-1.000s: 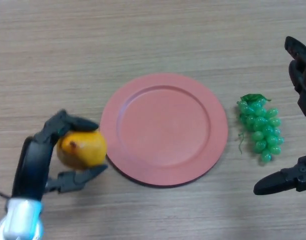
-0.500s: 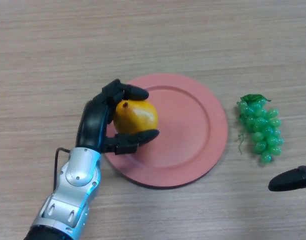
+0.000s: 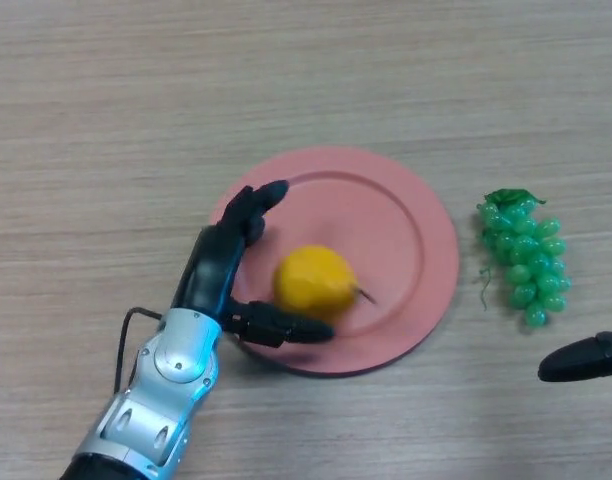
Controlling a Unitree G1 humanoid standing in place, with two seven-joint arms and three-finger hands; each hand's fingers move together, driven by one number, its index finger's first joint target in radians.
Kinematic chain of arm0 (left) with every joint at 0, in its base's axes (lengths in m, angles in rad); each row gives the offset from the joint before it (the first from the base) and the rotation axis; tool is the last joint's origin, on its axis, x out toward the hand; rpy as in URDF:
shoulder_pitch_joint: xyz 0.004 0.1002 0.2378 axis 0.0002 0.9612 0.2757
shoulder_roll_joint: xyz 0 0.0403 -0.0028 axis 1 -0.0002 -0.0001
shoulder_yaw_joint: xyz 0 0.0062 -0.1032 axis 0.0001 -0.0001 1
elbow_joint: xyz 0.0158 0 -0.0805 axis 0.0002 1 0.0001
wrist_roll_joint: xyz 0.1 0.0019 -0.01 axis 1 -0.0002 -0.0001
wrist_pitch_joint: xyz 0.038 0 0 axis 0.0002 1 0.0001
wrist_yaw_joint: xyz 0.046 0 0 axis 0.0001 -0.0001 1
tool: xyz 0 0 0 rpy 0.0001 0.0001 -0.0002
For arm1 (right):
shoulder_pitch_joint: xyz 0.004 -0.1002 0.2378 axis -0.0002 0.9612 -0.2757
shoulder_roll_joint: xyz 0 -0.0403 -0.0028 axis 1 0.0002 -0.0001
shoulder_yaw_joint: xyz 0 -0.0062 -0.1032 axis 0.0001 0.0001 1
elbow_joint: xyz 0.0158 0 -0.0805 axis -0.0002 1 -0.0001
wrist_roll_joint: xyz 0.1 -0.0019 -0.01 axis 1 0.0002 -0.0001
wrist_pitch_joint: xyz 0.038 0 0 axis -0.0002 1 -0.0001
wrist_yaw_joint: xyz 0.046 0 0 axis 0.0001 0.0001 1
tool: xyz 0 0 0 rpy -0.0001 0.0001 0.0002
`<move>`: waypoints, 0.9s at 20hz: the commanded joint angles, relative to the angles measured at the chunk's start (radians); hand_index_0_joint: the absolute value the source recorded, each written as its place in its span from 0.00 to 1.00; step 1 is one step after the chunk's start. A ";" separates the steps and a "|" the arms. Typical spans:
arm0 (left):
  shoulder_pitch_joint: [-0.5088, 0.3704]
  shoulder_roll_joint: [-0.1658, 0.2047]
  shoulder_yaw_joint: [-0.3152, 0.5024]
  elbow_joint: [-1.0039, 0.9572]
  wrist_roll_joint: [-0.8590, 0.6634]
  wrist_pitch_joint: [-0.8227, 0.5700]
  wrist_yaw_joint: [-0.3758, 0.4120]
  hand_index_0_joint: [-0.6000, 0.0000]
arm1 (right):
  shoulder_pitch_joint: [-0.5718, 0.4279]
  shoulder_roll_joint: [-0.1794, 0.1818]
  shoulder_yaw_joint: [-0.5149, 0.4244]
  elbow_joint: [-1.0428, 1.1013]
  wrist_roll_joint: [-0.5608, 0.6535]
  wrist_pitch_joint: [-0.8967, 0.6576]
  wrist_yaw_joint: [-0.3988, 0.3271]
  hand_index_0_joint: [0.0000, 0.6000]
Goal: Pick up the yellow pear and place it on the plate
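The whole field is filled by the counter [image 3: 136,90], seen from above. Its surface is a pale, grey-beige wood-grain laminate, with fine streaks running from side to side across the view. The finish is matt, and no edge, seam or corner of the counter is shown. Illumination is even and diffuse; only soft, short shadows are cast on the surface. No wall, floor, window or other furniture can be seen, since the surface extends to every border of the view.
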 commanded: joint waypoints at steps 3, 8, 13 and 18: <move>0.006 0.014 0.147 -0.220 0.081 -0.026 -0.026 1.00 | -0.040 -0.030 -0.032 -0.030 -0.032 -0.163 -0.038 0.00; 0.134 0.014 0.262 -0.461 0.100 0.006 -0.114 1.00 | -0.067 -0.037 -0.004 -0.014 -0.020 -0.150 -0.052 0.00; 0.305 0.087 0.430 -0.743 -0.130 -0.013 -0.258 1.00 | -0.059 -0.019 0.055 -0.017 -0.025 -0.137 -0.061 0.00; 0.369 0.138 0.602 -0.880 -0.302 0.061 -0.418 1.00 | -0.061 0.000 0.097 -0.057 -0.031 -0.115 -0.092 0.00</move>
